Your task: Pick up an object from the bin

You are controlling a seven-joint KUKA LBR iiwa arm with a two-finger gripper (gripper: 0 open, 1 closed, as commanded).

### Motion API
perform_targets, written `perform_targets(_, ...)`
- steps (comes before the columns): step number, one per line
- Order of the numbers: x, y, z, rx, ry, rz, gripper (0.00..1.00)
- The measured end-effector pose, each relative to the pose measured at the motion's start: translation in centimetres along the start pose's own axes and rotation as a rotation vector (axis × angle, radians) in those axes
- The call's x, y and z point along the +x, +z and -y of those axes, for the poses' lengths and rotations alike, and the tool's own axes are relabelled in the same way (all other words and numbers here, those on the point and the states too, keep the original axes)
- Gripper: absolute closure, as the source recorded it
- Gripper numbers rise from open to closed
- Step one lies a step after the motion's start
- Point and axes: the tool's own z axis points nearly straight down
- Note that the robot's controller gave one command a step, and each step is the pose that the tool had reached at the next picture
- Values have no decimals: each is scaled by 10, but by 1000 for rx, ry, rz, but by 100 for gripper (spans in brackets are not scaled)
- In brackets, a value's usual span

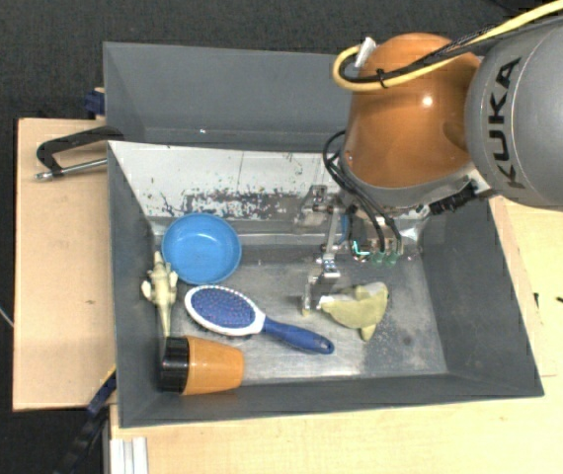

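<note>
We see the gripper (319,286) low over the middle of the bin (479,304), its tip at the left end of a pale yellowish, lumpy thing (359,309) that lies right of centre on the floor. We cannot tell whether the gripper is spread or pressed together, nor whether it touches that thing or stands just beside it.

We judge the main risk to be a poor hold. If the gripper catches only the thin left edge, the thing may slip out or be pushed towards the right wall. The handle of the blue hairbrush (237,314) ends near by and could be knocked. The blue bowl (202,248), the orange bottle with a black cap (202,365) and a small cream figure (160,289) lie well apart, on the left.

The robot's orange cover (405,107) hides the back right of the bin. What the yellowish thing is, we cannot say.
</note>
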Motion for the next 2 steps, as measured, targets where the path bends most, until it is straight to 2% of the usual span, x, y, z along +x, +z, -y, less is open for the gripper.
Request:
perform_targets(1, 4, 125, -121, 8, -442, 32, 0)
perform_targets(2, 10, 128, -126, -2, -442, 17, 100)
